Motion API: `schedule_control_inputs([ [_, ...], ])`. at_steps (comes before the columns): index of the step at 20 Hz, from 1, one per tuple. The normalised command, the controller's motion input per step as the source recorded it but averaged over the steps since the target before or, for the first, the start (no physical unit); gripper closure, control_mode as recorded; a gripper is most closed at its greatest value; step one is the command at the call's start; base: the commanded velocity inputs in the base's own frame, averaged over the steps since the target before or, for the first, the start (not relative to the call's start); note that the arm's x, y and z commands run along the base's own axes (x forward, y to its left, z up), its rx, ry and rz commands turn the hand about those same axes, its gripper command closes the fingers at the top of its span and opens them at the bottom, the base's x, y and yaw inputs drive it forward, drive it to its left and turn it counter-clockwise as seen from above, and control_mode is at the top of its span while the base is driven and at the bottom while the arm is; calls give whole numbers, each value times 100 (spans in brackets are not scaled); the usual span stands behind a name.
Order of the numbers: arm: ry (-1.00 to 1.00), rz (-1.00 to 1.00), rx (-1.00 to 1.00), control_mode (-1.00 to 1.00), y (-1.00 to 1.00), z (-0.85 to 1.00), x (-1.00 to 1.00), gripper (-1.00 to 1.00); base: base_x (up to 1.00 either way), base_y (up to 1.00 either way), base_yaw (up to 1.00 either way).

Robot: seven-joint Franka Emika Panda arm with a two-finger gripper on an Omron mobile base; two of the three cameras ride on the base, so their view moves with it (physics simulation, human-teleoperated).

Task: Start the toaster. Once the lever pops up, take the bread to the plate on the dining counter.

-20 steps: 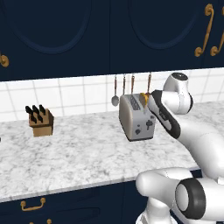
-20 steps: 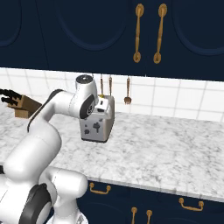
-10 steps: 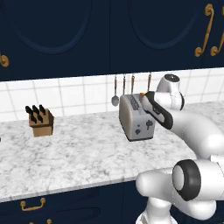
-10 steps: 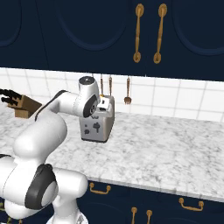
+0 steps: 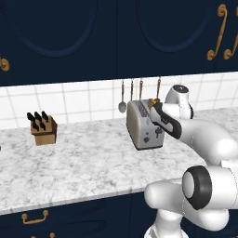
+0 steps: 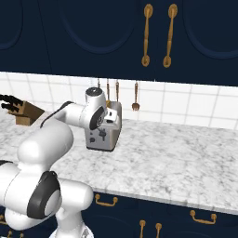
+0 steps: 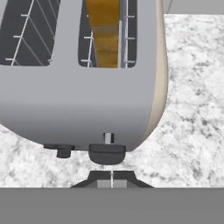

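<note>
With no writing legible, the toaster holds the bread.

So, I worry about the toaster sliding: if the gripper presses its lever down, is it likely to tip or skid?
Probably not tip: the toaster is boxy and sits flat on the counter. The lever sits high on its end face, so a downward push looks stable. The shut gripper is just off the lever.
</note>
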Motion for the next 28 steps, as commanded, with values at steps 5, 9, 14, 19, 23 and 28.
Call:
schedule_control_inputs([
  [5,0,0,0,-100,0,-29,0,100,0,0,0],
  [9,0,0,0,-100,1,-21,12,100,0,0,0],
  [14,0,0,0,-100,2,-16,16,100,0,0,0],
  [19,0,0,0,-100,6,-9,16,100,0,0,0],
  [23,0,0,0,-100,5,-13,11,100,0,0,0],
  [28,0,0,0,-100,14,-47,16,100,0,0,0],
])
